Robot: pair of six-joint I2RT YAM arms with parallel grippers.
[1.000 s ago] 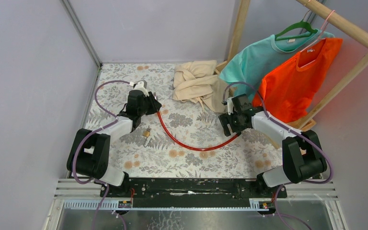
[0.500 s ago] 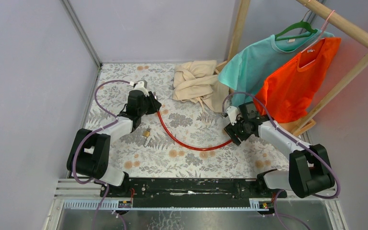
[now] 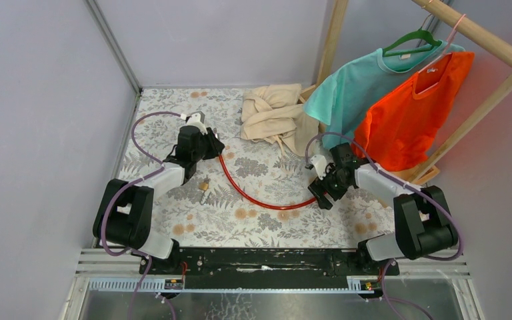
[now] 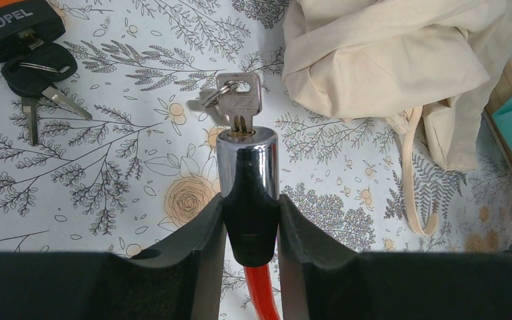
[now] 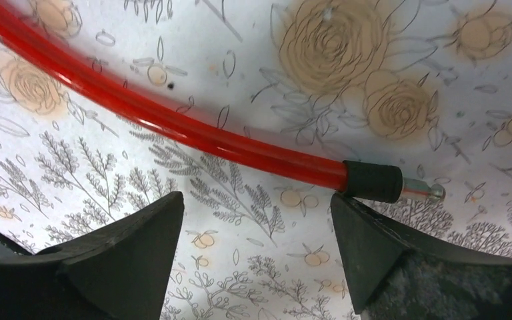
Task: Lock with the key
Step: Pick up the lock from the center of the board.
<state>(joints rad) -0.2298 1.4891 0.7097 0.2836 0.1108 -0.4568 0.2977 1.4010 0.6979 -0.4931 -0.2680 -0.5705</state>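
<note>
Overhead, right gripper [image 3: 323, 193] hid the free end of the red cable [image 5: 173, 123]; its pin [image 5: 424, 192] lay just beyond the spread, empty jaws. Left gripper [image 4: 251, 207] clenched the lock cylinder [image 4: 247, 157], key [image 4: 240, 100] inserted

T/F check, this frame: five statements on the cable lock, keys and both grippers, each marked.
1. The left gripper is shut on the chrome lock cylinder. True.
2. The small silver key lies loose on the floral tablecloth. False: it sits in the cylinder's keyhole.
3. The right gripper is clamped on the red cable. False: its jaws stand open and the cable is not gripped.
4. The cable's black-sleeved pin end lies free on the cloth, not plugged into the cylinder. True.
5. A black Opel key fob with spare keys lies on the cloth. True.
</note>
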